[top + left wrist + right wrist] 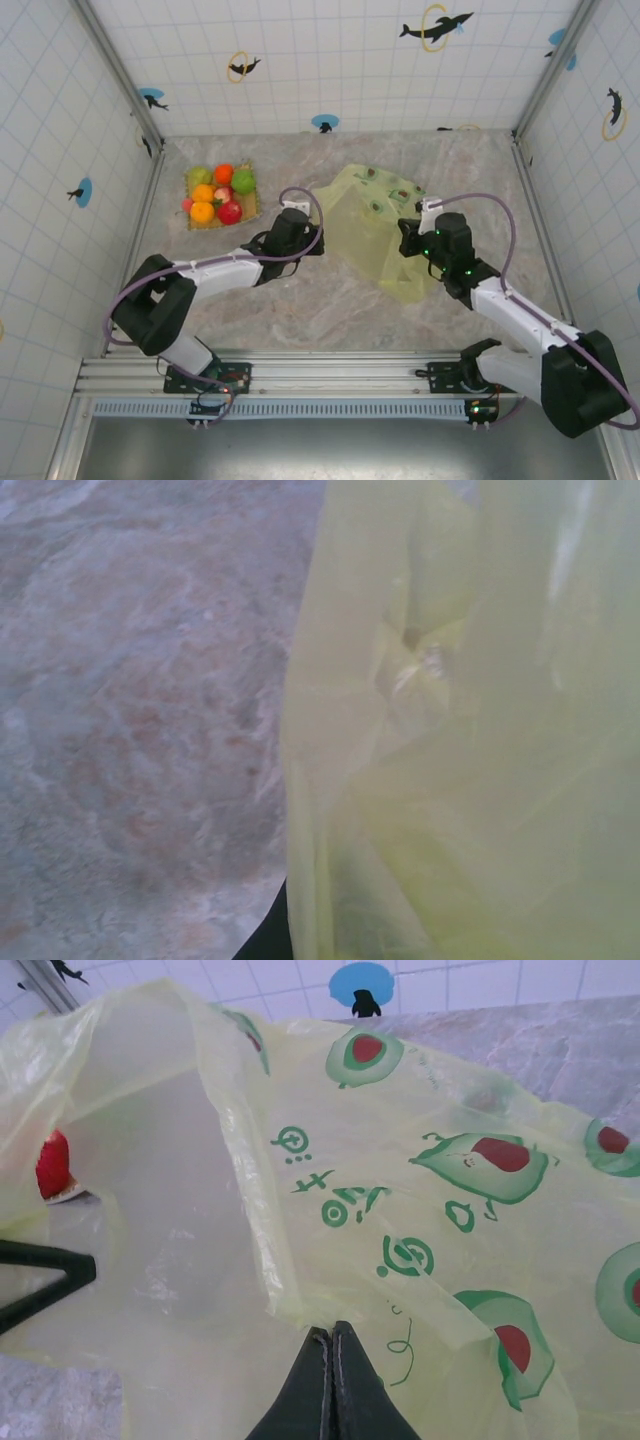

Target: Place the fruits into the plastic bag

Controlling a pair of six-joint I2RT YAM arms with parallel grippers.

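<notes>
The left arm (215,268) and right arm (515,315) share white link shells between bulky black joint housings. A purple cable (298,192) loops along each. Small green lights (441,252) dot the right wrist housing. The right gripper (330,1335) has dark, tapering fingers with flat inner faces.

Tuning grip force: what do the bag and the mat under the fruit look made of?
bag: thin plastic film, translucent yellow-green, slightly glossy; it creases softly and light passes through. mat: seemingly woven tan fibre, matte; too small to confirm the weave.
</notes>
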